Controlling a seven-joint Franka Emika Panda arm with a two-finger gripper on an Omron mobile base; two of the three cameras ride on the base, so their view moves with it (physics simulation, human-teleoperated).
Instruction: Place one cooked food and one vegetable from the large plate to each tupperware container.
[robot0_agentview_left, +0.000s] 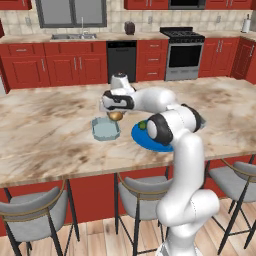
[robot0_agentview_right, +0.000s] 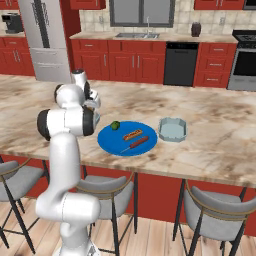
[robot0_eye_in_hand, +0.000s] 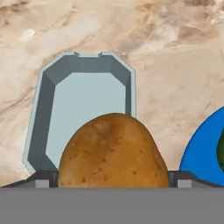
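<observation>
My gripper (robot0_eye_in_hand: 113, 183) is shut on a brown potato (robot0_eye_in_hand: 113, 151), which fills the space between the two fingertips. It hangs just above the near rim of an empty pale grey-blue tupperware container (robot0_eye_in_hand: 83, 105) on the marble counter. From the left base view the gripper (robot0_agentview_left: 116, 113) holds the potato (robot0_agentview_left: 116, 116) over that tub (robot0_agentview_left: 105, 129), left of the large blue plate (robot0_agentview_left: 145, 140). On the plate (robot0_agentview_right: 111, 141) lie a green vegetable (robot0_agentview_right: 115, 125), a bun-like food (robot0_agentview_right: 133, 134) and a reddish stick (robot0_agentview_right: 135, 145). A second tupperware (robot0_agentview_right: 172, 130) sits to the right of the plate.
The counter's front edge runs close below the plate, with grey stools (robot0_agentview_left: 35, 210) tucked under it. Bare marble (robot0_agentview_left: 45, 125) stretches left of the tub and behind it. Red cabinets, a stove (robot0_agentview_left: 183, 52) and a sink stand across the aisle.
</observation>
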